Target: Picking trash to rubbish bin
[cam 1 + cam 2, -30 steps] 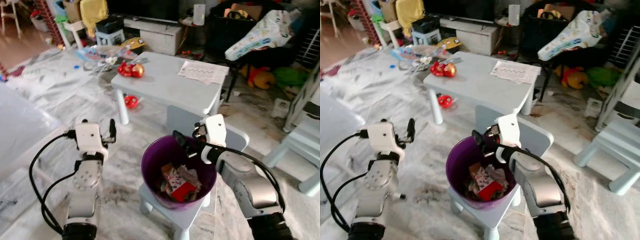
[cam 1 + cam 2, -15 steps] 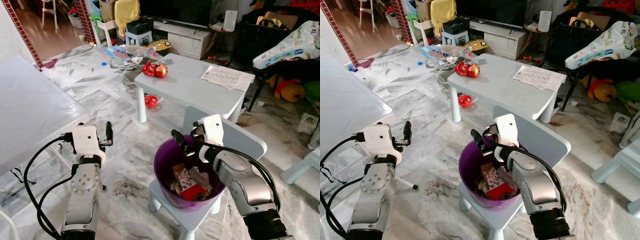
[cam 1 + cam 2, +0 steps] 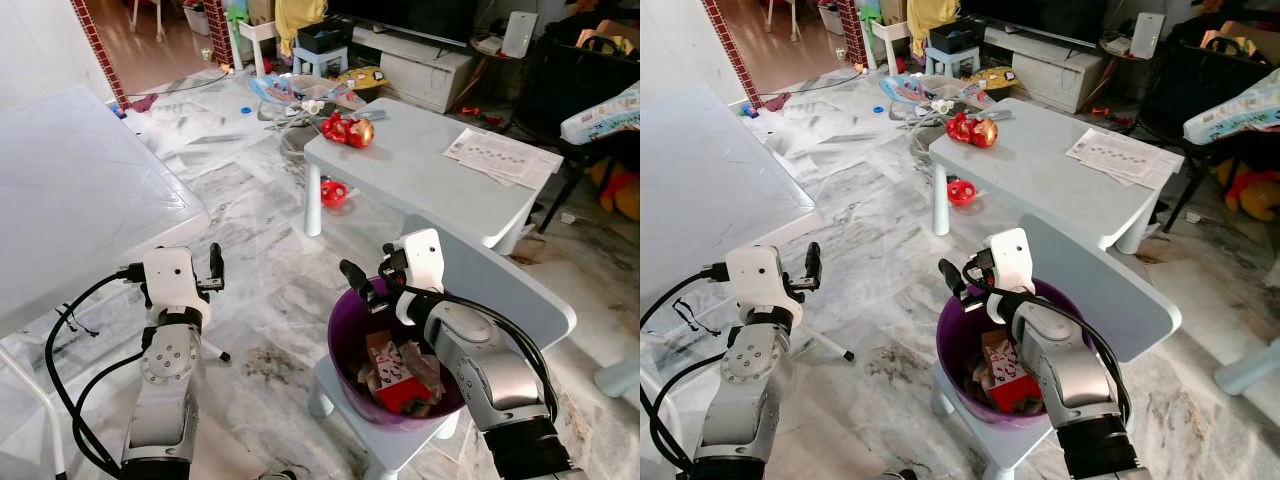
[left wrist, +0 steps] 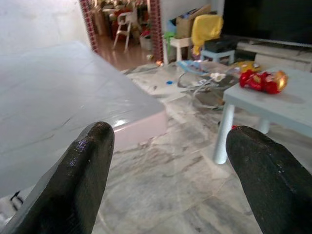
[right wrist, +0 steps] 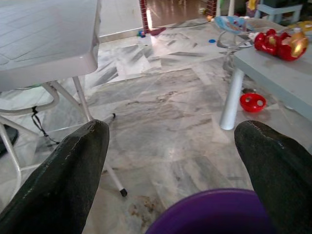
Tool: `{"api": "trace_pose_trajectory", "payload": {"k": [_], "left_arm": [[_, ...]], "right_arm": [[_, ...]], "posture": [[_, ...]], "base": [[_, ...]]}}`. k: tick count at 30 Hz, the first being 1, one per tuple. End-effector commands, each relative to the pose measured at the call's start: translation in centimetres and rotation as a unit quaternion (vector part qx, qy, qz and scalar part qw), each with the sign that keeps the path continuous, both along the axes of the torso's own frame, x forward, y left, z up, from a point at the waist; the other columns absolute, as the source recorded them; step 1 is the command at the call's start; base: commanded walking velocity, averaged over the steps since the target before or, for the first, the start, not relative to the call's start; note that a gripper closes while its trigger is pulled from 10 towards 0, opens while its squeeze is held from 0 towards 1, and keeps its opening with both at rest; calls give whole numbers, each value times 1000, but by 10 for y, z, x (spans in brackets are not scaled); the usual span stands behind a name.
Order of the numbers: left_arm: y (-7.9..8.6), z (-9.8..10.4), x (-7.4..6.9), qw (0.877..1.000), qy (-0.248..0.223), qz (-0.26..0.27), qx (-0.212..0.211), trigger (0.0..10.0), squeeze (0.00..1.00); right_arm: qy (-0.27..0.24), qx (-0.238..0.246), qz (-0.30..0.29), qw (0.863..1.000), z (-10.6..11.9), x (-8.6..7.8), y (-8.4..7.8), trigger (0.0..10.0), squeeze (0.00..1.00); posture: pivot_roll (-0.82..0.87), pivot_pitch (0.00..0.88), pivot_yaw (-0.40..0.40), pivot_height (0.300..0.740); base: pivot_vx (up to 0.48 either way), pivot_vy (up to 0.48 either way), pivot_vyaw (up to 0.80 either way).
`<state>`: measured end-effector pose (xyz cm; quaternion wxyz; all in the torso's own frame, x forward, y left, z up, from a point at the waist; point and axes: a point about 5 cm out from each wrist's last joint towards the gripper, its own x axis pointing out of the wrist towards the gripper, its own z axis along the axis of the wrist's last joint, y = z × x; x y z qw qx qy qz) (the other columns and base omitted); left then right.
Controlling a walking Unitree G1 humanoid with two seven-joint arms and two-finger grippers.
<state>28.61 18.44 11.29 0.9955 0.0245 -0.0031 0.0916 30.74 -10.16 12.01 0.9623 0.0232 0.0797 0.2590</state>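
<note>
Marble floor (image 3: 260, 300) underfoot, cluttered living room. One purple bin (image 3: 345, 330) sits on one small blue chair (image 3: 510, 290), trash (image 3: 395, 375) inside it. Right gripper (image 3: 362, 288) hovers at the bin's far-left rim, fingers spread, empty. Left gripper (image 3: 214, 268) hangs over the floor, fingers spread too. One low grey table (image 3: 420, 170) beyond, one red-and-gold toy (image 3: 347, 129) at its far-left corner, one paper sheet (image 3: 495, 155) at its far-right edge.

The bin (image 3: 345, 330) hides much of the small chair (image 3: 520, 300) under it, and the right arm covers part of its rim. The trash (image 3: 398, 372) inside is a jumble — only a red-and-white packet reads clearly. The print on the paper (image 3: 500, 156) is too small to read.
</note>
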Motion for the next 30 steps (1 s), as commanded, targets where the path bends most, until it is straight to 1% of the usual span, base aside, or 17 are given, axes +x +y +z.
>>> {"api": "trace_pose_trajectory", "payload": {"k": [1,3,5,30], "left_arm": [[5,8,0,1000,-11,15,-2,10000,0],[9,8,0,999,-10,31,1,10000,0],[10,8,0,999,-9,33,0,10000,0],[4,3,-2,1000,7,26,-3,10000,0]], "right_arm": [[-8,-1,5,1000,3,2,1,10000,0],[-8,-1,6,1000,2,2,2,10000,0],[-7,-1,8,1000,2,1,3,10000,0],[-4,0,14,1000,1,1,4,10000,0]], "posture": [[17,21,29,740],[19,22,28,740],[21,23,27,740],[19,26,23,740]], "base": [[0,0,800],[0,0,800],[0,0,800],[0,0,800]]}}
